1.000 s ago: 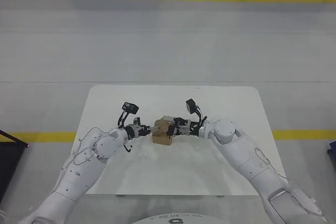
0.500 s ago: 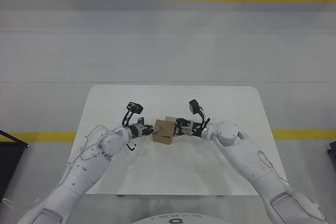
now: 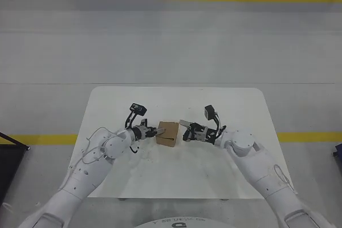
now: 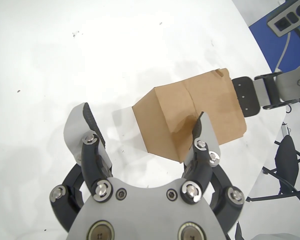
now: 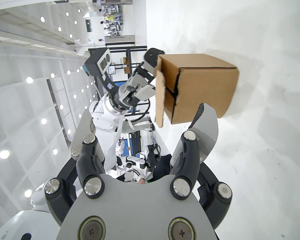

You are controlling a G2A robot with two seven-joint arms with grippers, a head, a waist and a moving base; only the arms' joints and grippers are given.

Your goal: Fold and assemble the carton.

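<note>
Fingers on the left tool (image 4: 143, 112) stood wide apart and had hold of nothing. One fingertip (image 4: 201, 124) lay against the top of the carton (image 4: 190, 108), close to a crease, while the other hung over bare bench (image 3: 233, 108) well off to the side. From above I saw this tool just at the left end of the box.

I found the carton standing on the white bench near its middle, between my two arms. It was brown cardboard, already folded up into a box shape, with a crease running across the face turned toward my left wrist camera. The end facing my right arm was not neatly shut. A flap (image 5: 160, 96) stuck out along one edge, and a ragged dark gap ran between the panels next to it. A few small dark specks dotted the bench around the box.

On the far side, the right tool (image 5: 143, 112) was also spread wide and empty. It sat just beside the right end of the carton, pointing at the loose flap. One of its pads looked very near that end from my left wrist camera, but I could not tell whether it touched the cardboard.
</note>
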